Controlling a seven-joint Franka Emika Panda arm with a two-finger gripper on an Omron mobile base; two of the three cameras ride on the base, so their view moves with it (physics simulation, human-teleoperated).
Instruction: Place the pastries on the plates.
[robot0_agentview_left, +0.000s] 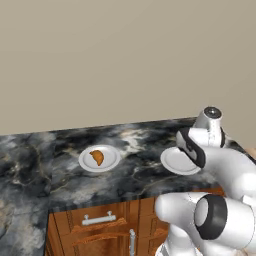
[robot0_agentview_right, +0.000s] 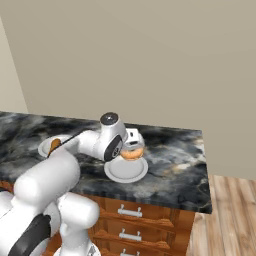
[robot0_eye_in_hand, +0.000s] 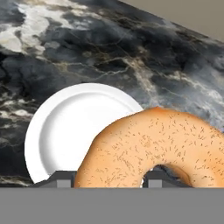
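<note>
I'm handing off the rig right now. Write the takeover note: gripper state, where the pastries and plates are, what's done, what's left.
Gripper: shut on the doughnut, held in the air over the near plate; doughnut not yet set down.
Croissant: lying on the far plate, to the arm's left on the marble counter.
Done: croissant plated.
Left: lower the doughnut onto the bare near plate, open the gripper, pull the arm back.

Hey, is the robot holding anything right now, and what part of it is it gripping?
Yes. The gripper holds the ring doughnut by one side of its ring, jaws shut across it, above the empty plate.
</note>
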